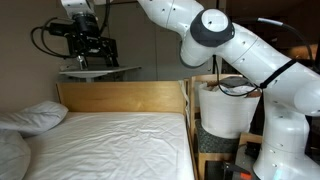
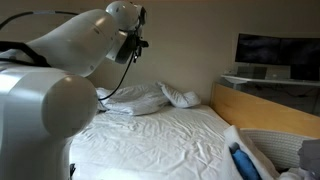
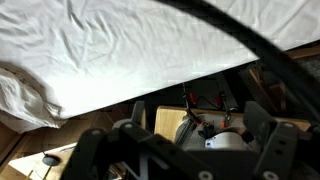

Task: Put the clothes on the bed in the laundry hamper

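Observation:
My gripper (image 1: 90,45) hangs high above the side edge of the bed and is open and empty. In the wrist view its two dark fingers (image 3: 198,118) stand wide apart with nothing between them. The white laundry hamper (image 1: 225,110) stands beside the bed next to my base. It shows at the lower right in an exterior view (image 2: 282,140). A blue piece of cloth (image 2: 243,162) lies at its near edge. The white sheet (image 1: 110,140) shows no loose clothes.
White pillows lie at one end of the bed (image 2: 150,98) (image 1: 30,116) (image 3: 25,95). A desk stands behind the end board. A monitor (image 2: 275,50) stands on a desk behind the bed. My arm (image 1: 230,45) arches beside the hamper.

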`<state>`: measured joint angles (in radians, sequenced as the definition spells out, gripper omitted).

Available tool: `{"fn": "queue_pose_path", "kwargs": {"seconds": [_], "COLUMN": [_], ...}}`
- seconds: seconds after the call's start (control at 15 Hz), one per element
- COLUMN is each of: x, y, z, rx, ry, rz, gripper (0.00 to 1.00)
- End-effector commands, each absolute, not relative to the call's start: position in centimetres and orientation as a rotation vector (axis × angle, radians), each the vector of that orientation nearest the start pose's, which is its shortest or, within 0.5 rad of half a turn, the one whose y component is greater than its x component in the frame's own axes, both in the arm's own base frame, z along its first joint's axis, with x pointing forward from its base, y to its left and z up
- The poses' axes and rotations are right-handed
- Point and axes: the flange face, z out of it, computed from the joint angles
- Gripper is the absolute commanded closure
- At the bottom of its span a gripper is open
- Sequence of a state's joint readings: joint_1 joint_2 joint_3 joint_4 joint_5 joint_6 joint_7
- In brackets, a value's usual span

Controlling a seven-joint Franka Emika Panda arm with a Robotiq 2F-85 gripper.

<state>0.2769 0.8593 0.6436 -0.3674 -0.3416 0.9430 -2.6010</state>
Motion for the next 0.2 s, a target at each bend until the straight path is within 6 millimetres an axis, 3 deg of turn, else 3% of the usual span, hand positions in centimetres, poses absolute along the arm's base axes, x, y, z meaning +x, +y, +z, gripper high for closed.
{"fn": "queue_pose_path", "kwargs": {"seconds": [0.0, 0.13], "x": [60.31, 60.36], "y": [30.00, 29.99], "z": [58.31, 58.18], "rx": [-0.101, -0.100], "ry": [3.412, 3.413], "rz": [0.031, 0.029], "gripper": [0.00, 0.00]}}
